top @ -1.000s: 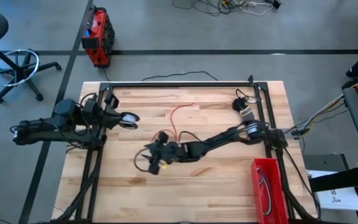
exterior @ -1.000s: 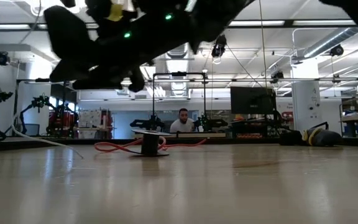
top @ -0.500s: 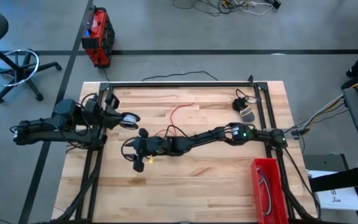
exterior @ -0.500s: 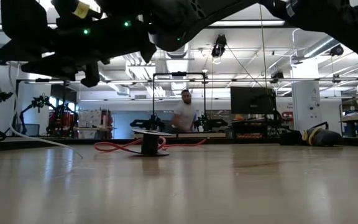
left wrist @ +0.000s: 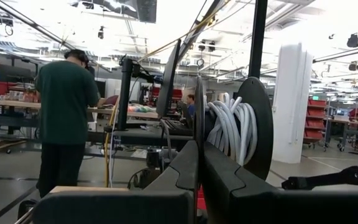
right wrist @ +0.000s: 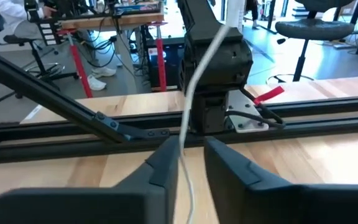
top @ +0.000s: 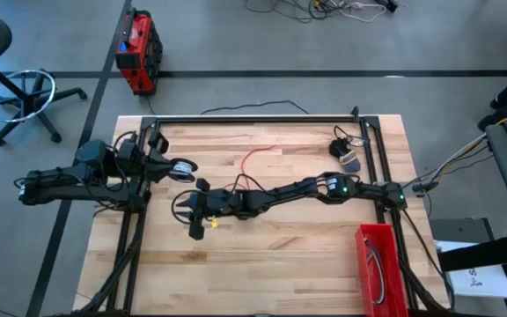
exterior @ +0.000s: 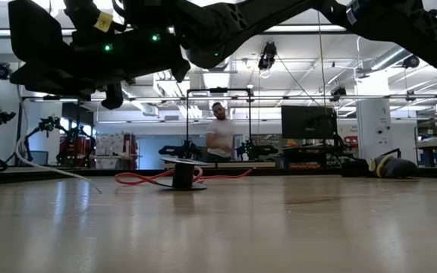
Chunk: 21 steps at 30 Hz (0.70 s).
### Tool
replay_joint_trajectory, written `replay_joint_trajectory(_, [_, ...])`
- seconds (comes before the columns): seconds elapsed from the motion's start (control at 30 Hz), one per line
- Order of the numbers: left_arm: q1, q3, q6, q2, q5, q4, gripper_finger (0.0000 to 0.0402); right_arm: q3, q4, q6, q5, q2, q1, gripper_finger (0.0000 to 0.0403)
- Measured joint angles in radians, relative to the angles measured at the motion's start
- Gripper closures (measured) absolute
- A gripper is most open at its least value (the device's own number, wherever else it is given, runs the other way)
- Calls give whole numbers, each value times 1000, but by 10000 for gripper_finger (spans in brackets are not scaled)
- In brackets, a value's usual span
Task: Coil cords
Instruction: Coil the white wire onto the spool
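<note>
The right gripper (top: 192, 211) is stretched far across the light wooden table (top: 289, 264), approx. at the table's middle-left, at the end of the long dark right arm (top: 297, 189). In the right wrist view its two dark fingers (right wrist: 166, 163) stand a little apart, and a thin white cord (right wrist: 194, 81) runs between them; the cord looks loose in the gap, so the jaws are not clenched on it, as far as I can see. In the low view the right gripper (exterior: 59, 57) hangs above the table surface, not touching it.

The left gripper (top: 180, 170) is at the left side of the table, near the black frame rail (top: 253, 121). It grasps a dark round spool with white cord wound on it (left wrist: 232, 134); in the left wrist view the dark fingers (left wrist: 194, 171) are pressed together on the spool's disc, w/ the white coil just beside them.

A thin red cord (top: 255, 158) lies loose on the table, between the back rail and the right arm. In the low view the red cord (exterior: 139, 180) makes flat loops around a small dark upright spool (exterior: 182, 176).

A red rectangular bin (top: 378, 264) is at the table's right front corner, w/ something thin inside; I cannot tell what. A person in a dark green top (left wrist: 64, 124) stands in the room behind.
</note>
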Motion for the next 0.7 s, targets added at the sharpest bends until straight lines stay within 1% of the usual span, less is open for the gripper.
replay_joint_trajectory(0.2, [0,0,0,0,0,2,401,0,6,2,-5,0,-5,389])
replay_joint_trajectory(0.3, [0,0,0,0,0,1,401,3,-60,20,-3,-4,-5,397])
replay_joint_trajectory(0.4, [0,-2,-7,0,0,-11,401,11,-244,35,7,-47,-5,400])
replay_joint_trajectory(0.43, [0,-2,-8,-3,0,-11,401,12,-323,36,25,-73,-4,401])
replay_joint_trajectory(0.5, [0,-2,-8,-11,0,-15,401,14,-486,48,89,-127,5,401])
replay_joint_trajectory(0.63, [0,-2,-8,-37,0,-33,401,13,-842,49,250,-246,33,402])
replay_joint_trajectory(0.7, [0,-2,-8,-54,0,-36,401,13,-993,73,305,-320,45,402])
